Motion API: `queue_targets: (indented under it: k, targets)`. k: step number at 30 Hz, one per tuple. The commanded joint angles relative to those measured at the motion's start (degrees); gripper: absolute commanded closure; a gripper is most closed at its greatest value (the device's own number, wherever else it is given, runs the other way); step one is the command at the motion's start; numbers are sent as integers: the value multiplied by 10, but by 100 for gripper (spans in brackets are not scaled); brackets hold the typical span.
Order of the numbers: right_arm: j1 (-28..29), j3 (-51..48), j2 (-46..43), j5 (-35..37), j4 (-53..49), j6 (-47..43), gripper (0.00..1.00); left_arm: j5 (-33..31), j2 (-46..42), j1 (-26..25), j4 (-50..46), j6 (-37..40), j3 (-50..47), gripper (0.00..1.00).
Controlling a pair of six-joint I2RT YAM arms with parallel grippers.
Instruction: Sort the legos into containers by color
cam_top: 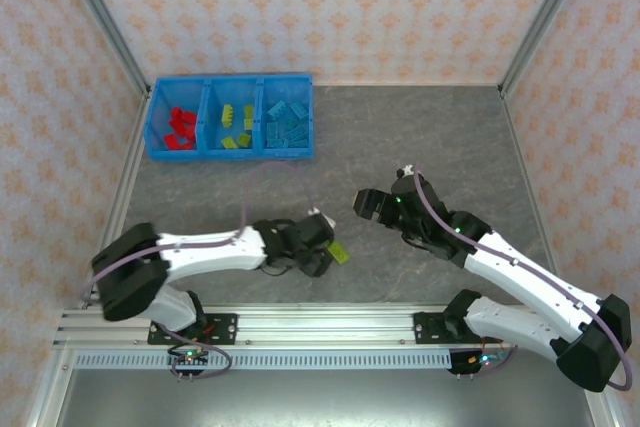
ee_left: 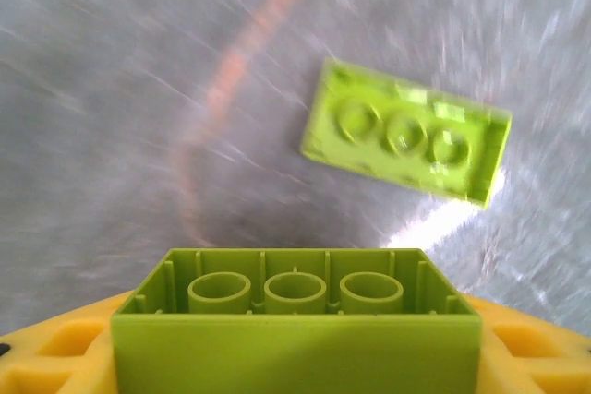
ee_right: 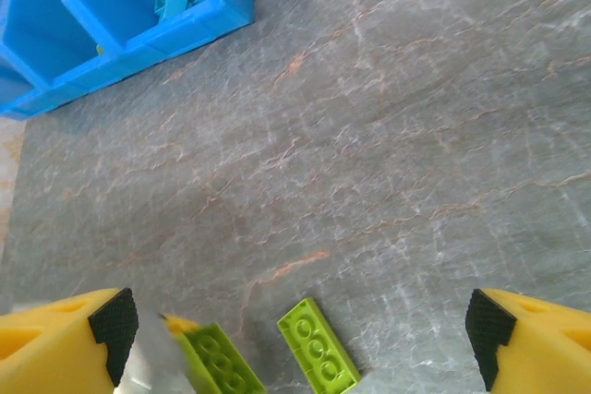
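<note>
Left gripper: low over the near centre of the grey surface, pinching a lime green brick between its yellow fingers. The brick's hollow underside, with three tubes, faces the wrist camera.

A second lime green brick lies loose on the surface just beyond the held one, studs down and clear of the gripper.

Right gripper: held above the surface right of centre, fingers spread wide, black pads bare, nothing between them.

Blue bin: stands at the far left of the surface, well apart from both grippers.
- Left compartment: red bricks.
- Middle compartment: lime green bricks.
- Right compartment: light blue bricks.

Counts within the compartments cannot be told.
</note>
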Motion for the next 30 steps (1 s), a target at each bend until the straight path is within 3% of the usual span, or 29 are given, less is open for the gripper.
queue_targets:
  k: [1,7,10,13,22,24,28,30]
  targets:
    - [1,7,4,-61,40,-17,7,-2,-97,94,-3,15,-2,55]
    - [6,10,31,-105,73,-14,7,127,-119,346,-9,39,71,55]
    - [9,9,36,-96,74,-11,6,178,-64,465,25,-9,117,55]
    - [9,11,40,-90,73,-11,6,187,21,526,51,-51,179,57]
    - [9,19,34,-68,42,-14,6,130,304,553,-112,-79,524,54]
    - [9,19,30,-63,38,-14,6,128,341,554,-133,-86,575,48]
    - [9,17,24,-60,38,-11,6,130,392,556,-177,-94,662,27]
    - [9,18,23,-59,36,-10,6,135,398,556,-185,-94,682,22]
